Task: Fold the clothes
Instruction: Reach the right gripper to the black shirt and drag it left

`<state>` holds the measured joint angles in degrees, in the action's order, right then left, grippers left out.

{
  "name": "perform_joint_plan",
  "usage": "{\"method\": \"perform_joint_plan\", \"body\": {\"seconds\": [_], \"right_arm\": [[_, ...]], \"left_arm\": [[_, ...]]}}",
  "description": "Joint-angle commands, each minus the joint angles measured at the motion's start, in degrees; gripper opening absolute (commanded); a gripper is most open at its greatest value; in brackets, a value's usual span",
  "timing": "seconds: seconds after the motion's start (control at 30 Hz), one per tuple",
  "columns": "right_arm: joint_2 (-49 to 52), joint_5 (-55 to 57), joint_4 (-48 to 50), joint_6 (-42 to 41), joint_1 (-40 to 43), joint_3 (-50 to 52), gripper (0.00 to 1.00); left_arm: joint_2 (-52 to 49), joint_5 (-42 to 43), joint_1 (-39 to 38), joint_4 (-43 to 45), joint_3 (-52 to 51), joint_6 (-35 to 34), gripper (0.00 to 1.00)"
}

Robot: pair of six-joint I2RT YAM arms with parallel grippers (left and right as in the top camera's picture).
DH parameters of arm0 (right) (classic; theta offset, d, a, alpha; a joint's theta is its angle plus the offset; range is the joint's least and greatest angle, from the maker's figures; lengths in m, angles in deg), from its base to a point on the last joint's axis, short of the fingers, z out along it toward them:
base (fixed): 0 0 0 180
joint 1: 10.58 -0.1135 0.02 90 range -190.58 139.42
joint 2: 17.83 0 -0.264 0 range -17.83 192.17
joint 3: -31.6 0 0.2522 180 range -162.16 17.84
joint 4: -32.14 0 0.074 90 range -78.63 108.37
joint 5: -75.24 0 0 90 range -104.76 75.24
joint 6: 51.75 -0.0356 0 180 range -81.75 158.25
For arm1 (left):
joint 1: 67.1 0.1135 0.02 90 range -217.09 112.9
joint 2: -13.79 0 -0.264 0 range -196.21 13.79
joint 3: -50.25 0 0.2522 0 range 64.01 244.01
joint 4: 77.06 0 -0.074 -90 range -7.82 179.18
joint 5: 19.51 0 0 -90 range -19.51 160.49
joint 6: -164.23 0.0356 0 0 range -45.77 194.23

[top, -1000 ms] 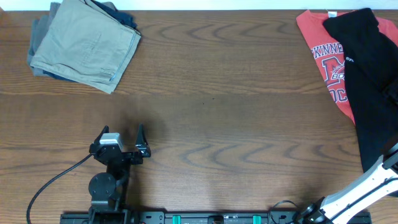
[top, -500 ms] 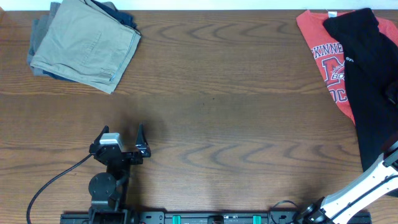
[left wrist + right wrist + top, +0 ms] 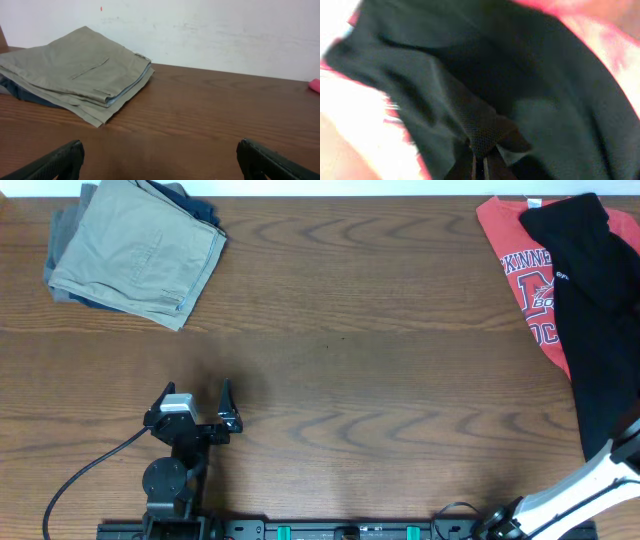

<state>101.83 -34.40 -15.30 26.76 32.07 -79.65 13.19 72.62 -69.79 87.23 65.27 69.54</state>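
The clothes (image 3: 600, 300), a black garment with small white lettering, lie at the table's right edge, partly over a red T-shirt (image 3: 520, 250). In the right wrist view the black fabric (image 3: 530, 75) fills most of the frame, and my right gripper (image 3: 479, 162) is shut on a pinched fold of it, with mesh lining showing at the pinch. In the overhead view only the right arm (image 3: 590, 480) shows at the bottom right; its gripper is out of frame. My left gripper (image 3: 196, 392) rests open near the front left, holding nothing. Its dark fingers (image 3: 60, 160) stand wide apart over bare wood.
Folded khaki trousers (image 3: 135, 250) sit on a darker garment at the back left, and they also show ahead of the left gripper as the khaki stack (image 3: 75, 70). A cable (image 3: 80, 480) runs from the left gripper. A white wall stands behind the table.
The right gripper has closed on the black fabric. The right arm has shifted slightly toward the lower right in the overhead view. The left arm has not moved.
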Motion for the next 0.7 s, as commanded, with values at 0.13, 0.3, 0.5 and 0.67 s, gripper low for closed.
{"method": "perform_joint_plan", "body": {"seconds": [0.13,0.3,0.5,0.67], "right_arm": [[-9.01,-6.8,-1.31,-3.3,-8.57,-1.4,0.01],[-10.67,-8.46,-3.04,-3.3,-18.32,-1.4,0.01],[-10.67,-12.33,-4.61,-4.68,-32.44,-1.38,0.01],[-10.67,-12.33,-5.42,-4.79,-44.3,-1.38,0.01]], "left_arm": [[0.37,-1.53,-0.11,-2.08,-1.03,-0.46,0.98],[0.37,-1.53,-0.11,-2.08,-1.03,-0.48,0.98],[0.37,-1.53,-0.11,-2.08,-1.03,-0.48,0.98],[0.37,-1.55,-0.11,-2.08,-1.03,-0.48,0.98]]}}
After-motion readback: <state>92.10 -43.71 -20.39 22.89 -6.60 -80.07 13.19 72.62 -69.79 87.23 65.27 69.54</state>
